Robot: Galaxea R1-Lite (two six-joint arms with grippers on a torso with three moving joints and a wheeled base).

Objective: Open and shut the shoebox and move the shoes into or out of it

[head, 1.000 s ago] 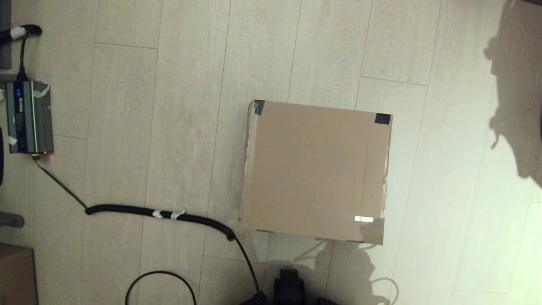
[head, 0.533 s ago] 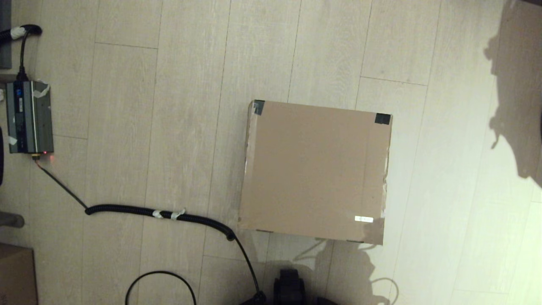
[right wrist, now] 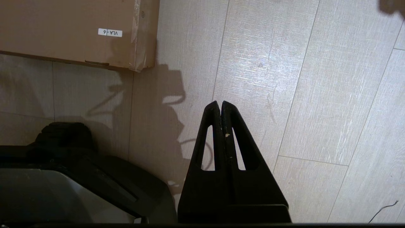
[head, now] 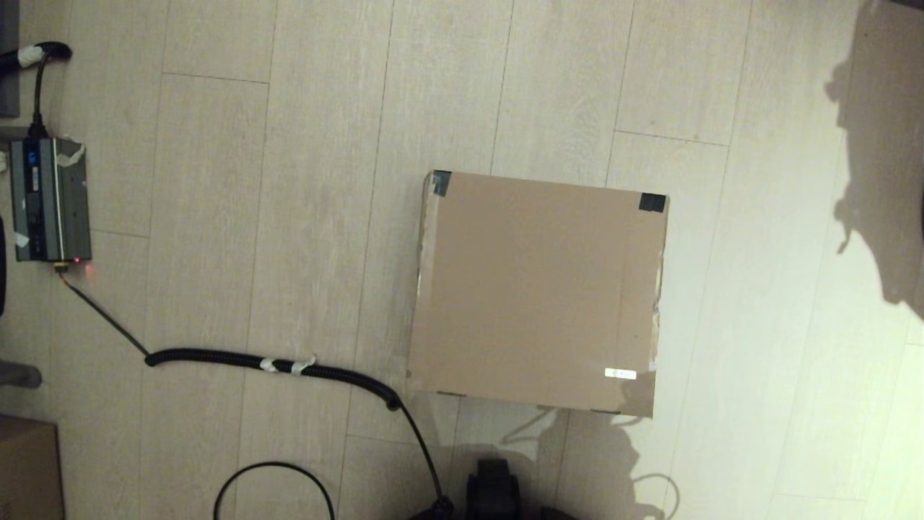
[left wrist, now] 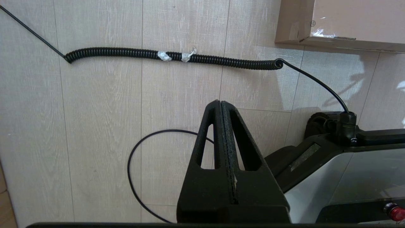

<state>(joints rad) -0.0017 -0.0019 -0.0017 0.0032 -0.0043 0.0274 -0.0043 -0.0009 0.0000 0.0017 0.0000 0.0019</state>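
The shoebox (head: 538, 292) lies on the wooden floor with its flap lid down, black tape at its two far corners and a small white label (head: 620, 373) near its front right corner. The shoes are hidden. Neither arm shows in the head view. My left gripper (left wrist: 220, 103) hangs shut and empty above the floor, the shoebox's near left corner (left wrist: 292, 30) well ahead of it. Also shut and empty, my right gripper (right wrist: 220, 104) hovers over bare floor, short of the shoebox's labelled corner (right wrist: 109, 32).
A coiled black cable (head: 274, 365) runs across the floor from a grey power unit (head: 49, 200) at the far left to my base (head: 493, 491). A thin black wire loop (head: 274, 477) lies near the base. A smaller brown carton (head: 27, 466) sits at the near left.
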